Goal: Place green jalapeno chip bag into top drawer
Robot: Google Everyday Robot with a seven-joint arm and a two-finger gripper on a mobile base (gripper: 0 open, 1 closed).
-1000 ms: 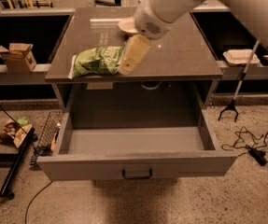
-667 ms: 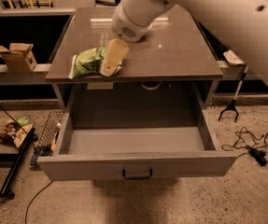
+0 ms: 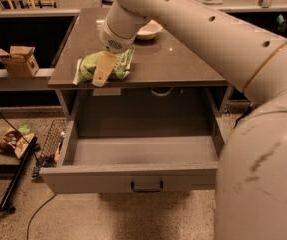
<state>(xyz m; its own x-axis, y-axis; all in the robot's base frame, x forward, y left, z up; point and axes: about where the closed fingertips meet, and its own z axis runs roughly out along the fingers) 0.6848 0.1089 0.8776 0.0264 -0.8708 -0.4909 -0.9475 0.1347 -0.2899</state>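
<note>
Nearest the camera, the top drawer (image 3: 98, 177) stands pulled fully out, as it did a moment ago, its flat front panel facing near and the small black handle (image 3: 146, 186) at its centre. Left of it on the floor, a wire basket (image 3: 51, 140) leans against the drawer's side.

Above and just behind, the green jalapeno chip bag (image 3: 87, 66) lies on the table (image 3: 183, 64) at the near left edge, not in the drawer. Its long axis runs left to right along that edge, with a white-edged end pointing left and stopping short of the table's corner. The bag has not moved since the earlier frames.

The tool (image 3: 102, 75) has shifted left: it was over the bag's right end before and now hangs over the bag's middle, tip down and slightly left, covering part of it. Whether it is clenched on the bag or released cannot be told. The arm (image 3: 208, 29) now fills much more of the right side.

Farther back on the table sits a pale bowl (image 3: 149, 31).
</note>
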